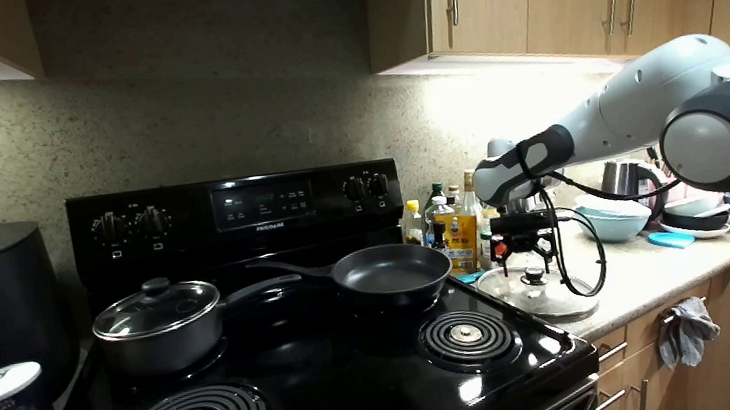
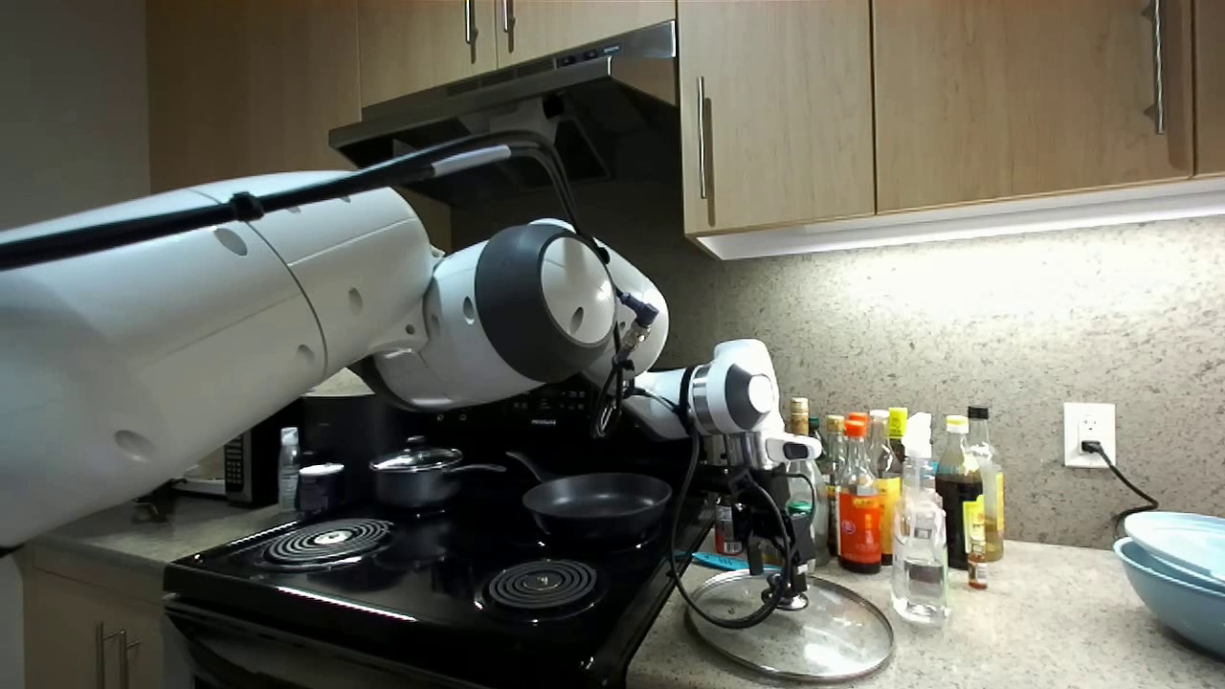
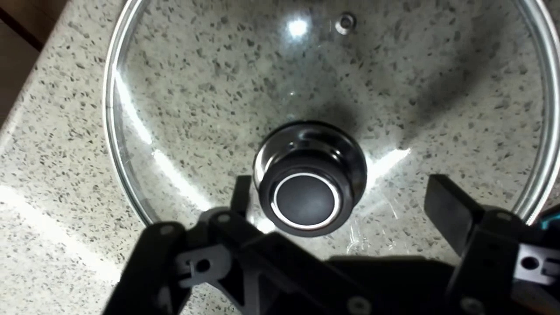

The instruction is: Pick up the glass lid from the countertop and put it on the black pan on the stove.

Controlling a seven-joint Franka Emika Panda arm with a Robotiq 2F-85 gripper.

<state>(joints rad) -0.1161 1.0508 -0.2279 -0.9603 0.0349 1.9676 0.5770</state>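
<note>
the hand [image 3: 342, 192], spread wide, hangs over the glass lid [image 2: 809, 633] on the countertop [image 2: 1034, 627].

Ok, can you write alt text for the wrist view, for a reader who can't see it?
Open gripper over a round glass lid, the lid's dark knob appearing between the fingers, nearer the one at picture left. The metal-rimmed lid lies on a speckled, pale countertop, whose edge shows at upper left.

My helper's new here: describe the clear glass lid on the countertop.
Facing the black coil stove, look right to the pale speckled countertop. There lies the round clear glass lid. Unlike the glass cover on the deep grey pot, it tops no pot.
</note>
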